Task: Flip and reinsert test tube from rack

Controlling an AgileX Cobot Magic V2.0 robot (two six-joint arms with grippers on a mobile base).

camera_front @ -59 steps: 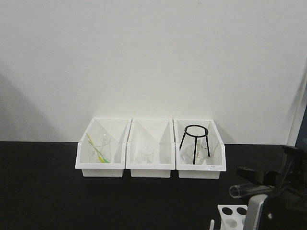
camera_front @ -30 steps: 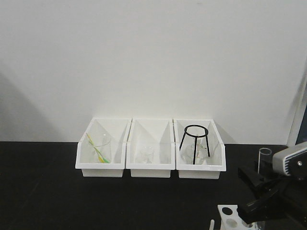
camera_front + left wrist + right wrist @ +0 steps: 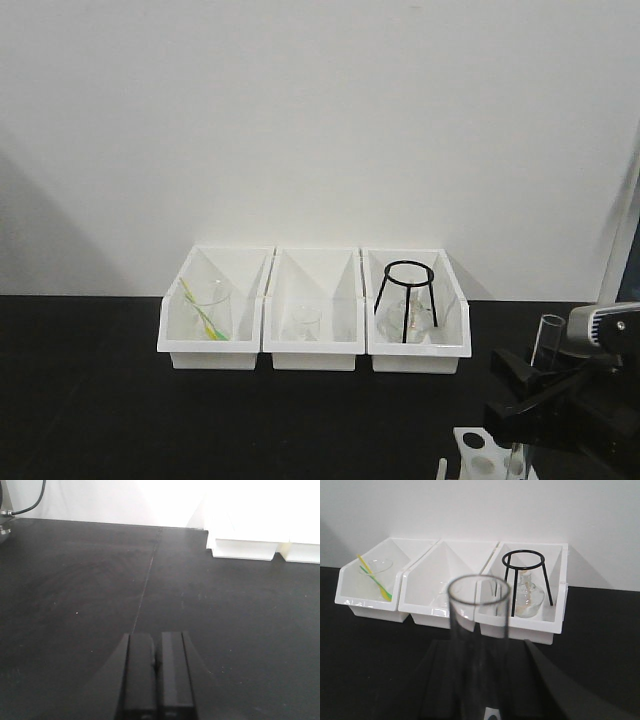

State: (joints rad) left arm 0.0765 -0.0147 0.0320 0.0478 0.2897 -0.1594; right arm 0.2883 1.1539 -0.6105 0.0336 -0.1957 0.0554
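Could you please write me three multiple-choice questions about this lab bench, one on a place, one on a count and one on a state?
1. Which white plastic bin holds the black wire tripod? A) left bin B) middle bin C) right bin
2. How many white bins line the wall? A) two B) three C) four
3. How is the slim clear glass test tube? A) lying flat B) gripped roughly upright, rim up C) broken
Answers: 1 C, its ring stands inside the right bin. 2 B, left bin, middle bin and right bin sit side by side. 3 B, the right fingers clamp it, open rim on top.
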